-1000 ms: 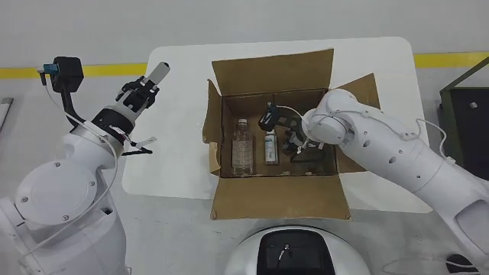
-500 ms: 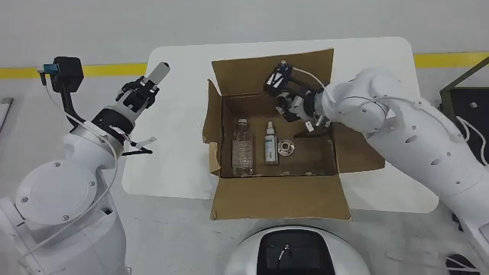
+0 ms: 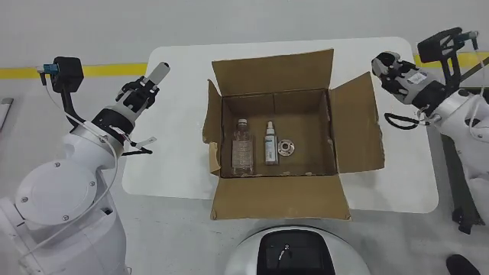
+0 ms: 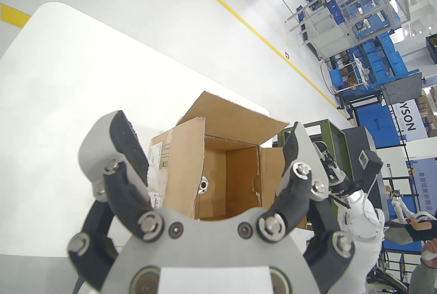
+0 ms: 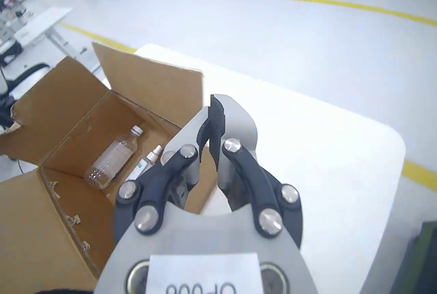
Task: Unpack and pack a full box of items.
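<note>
Box of brown cardboard (image 3: 275,72), flaps open, sat at centre of top view on white table (image 3: 176,145). Inside lay clear plastic bottle (image 3: 242,147), small white spray bottle (image 3: 270,142), round metal fitting (image 3: 286,147). Left gripper (image 4: 206,133) upper left, fingers spread. Right gripper (image 5: 212,114) upper right, fingers pressed together.

box (image 3: 357,126): matt brown cardboard, ragged torn edges | bottle (image 3: 242,147): clear glossy plastic | ring (image 3: 286,147): shiny metal | counter (image 3: 179,114): smooth white, matt

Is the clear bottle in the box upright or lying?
Lying: clear bottle rests lengthwise on the box floor, cap toward the far flap.
</note>
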{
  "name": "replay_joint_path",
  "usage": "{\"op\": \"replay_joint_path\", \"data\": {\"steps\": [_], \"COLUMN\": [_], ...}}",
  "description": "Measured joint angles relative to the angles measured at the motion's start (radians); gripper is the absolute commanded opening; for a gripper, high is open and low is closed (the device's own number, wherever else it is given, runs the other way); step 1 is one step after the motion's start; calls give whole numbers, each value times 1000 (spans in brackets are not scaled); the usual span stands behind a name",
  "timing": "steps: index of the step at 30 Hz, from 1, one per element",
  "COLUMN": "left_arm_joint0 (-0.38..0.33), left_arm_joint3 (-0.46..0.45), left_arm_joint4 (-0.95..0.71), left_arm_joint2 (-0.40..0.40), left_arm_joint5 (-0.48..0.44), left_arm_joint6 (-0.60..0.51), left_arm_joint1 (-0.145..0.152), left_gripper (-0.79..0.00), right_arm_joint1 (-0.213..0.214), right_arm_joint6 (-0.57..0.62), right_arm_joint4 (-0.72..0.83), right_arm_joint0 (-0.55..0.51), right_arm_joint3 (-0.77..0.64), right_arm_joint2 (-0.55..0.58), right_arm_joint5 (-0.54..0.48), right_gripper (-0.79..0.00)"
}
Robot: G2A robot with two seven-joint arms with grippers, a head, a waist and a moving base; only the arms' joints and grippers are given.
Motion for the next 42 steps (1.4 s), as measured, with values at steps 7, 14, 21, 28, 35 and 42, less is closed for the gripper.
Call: {"op": "replay_joint_path", "data": {"steps": [7, 14, 21, 28, 35, 42], "left_arm_joint0": [0, 0, 0, 0, 0, 30], "left_arm_joint3": [0, 0, 0, 0, 0, 5], "left_arm_joint4": [0, 0, 0, 0, 0, -31], "left_arm_joint2": [0, 0, 0, 0, 0, -5], "left_arm_joint5": [0, 0, 0, 0, 0, -50], "left_arm_joint6": [0, 0, 0, 0, 0, 57], "left_arm_joint1": [0, 0, 0, 0, 0, 1], "left_gripper": [0, 0, 0, 0, 0, -785], "right_arm_joint1": [-4, -23, -27, -40, -51, -40], "right_arm_joint6": [-12, -22, 31, 265, 331, 266], "right_arm_joint4": [162, 259, 307, 307, 299, 278], "right_arm_joint0": [-128, -38, 66, 222, 319, 301], "right_arm_joint3": [120, 167, 167, 253, 291, 254], "right_arm_joint2": [40, -135, -218, -395, -477, -414], "right_arm_joint5": [-42, -193, -325, -292, -260, -274], "right_gripper": [-785, -785, -785, -785, -785, -785]}}
